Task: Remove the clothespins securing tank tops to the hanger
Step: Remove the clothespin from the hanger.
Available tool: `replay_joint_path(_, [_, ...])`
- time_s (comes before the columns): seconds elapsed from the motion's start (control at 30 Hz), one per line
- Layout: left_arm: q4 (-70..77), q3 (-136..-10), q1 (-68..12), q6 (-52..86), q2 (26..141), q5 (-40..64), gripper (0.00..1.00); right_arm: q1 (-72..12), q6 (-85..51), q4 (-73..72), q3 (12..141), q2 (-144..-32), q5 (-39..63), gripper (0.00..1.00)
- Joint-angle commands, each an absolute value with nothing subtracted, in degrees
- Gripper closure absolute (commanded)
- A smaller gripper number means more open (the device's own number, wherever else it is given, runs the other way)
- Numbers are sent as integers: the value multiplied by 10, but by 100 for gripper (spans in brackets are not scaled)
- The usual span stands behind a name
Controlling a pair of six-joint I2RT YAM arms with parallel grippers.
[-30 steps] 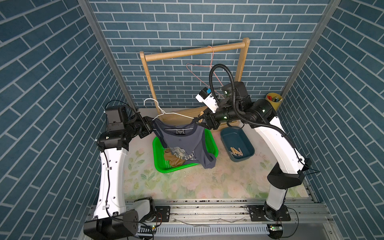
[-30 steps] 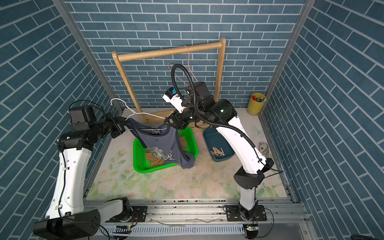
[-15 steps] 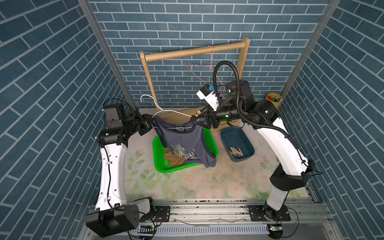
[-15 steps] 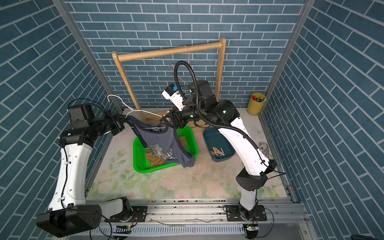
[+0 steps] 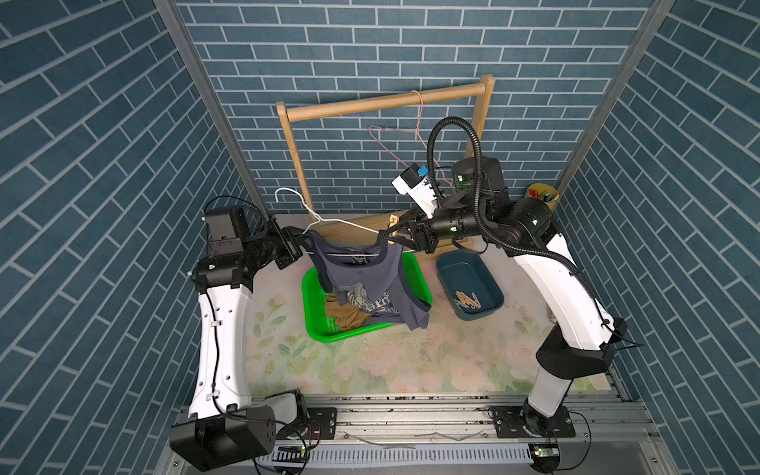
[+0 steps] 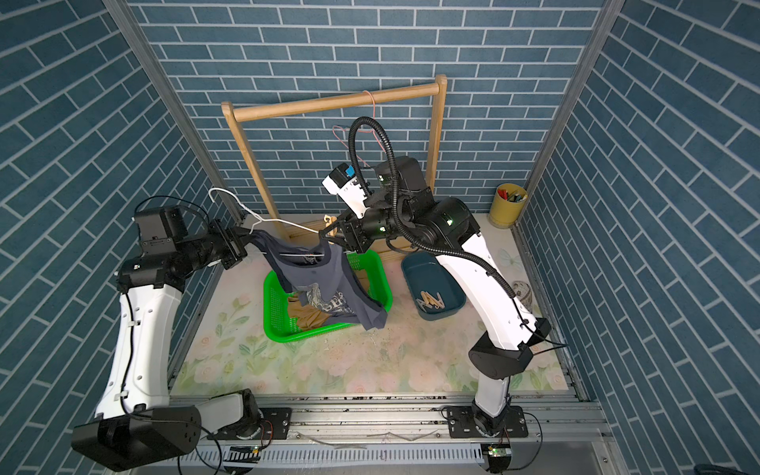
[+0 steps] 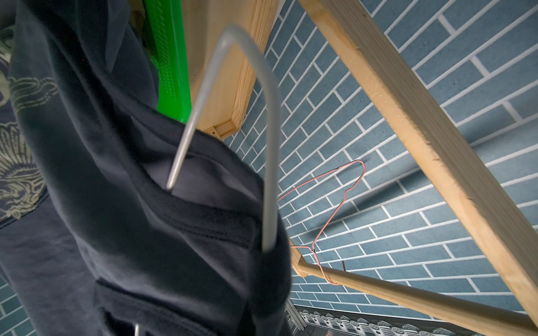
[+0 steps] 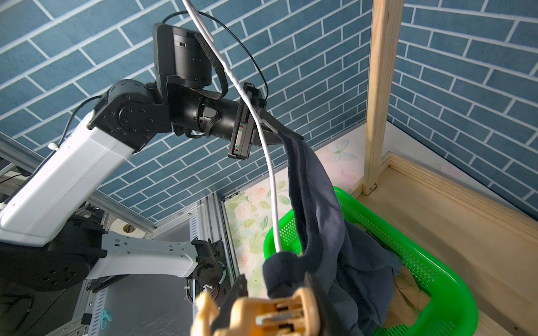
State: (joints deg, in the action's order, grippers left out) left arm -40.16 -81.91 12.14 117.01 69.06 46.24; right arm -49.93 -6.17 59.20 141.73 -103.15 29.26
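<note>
**Unpinning a strap of the dark tank top point(image 5: 362, 279)**
Left gripper point(image 5: 302, 243) clamps the white wire hanger point(image 5: 341, 222) at one shoulder, steadying it aloft; right gripper point(image 5: 385, 236), jaws narrowed about the clothespin point(image 8: 276, 314) on the opposite strap, presumably to spring it free; blue tub point(image 5: 464, 273) nearby holds others.

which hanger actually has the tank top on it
The white wire hanger held up between the arms carries the dark tank top; the pink hanger hangs bare on the wooden rail.
</note>
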Motion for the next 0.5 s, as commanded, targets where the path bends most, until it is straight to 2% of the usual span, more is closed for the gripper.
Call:
replay_joint_path(0.0, [-407, -810, 127, 1164, 678, 464, 100, -499, -58, 602, 1424, -1011, 302, 72])
replay_joint_path(0.1, [-424, -818, 127, 1142, 680, 455, 100, -500, -63, 595, 1410, -1004, 295, 76])
replay_joint_path(0.27, [-465, -851, 130, 1082, 697, 436, 100, -499, -64, 600, 1403, -999, 277, 77])
replay_joint_path(0.47, [-444, -837, 130, 1085, 697, 433, 100, -486, -62, 621, 1417, -992, 244, 77])
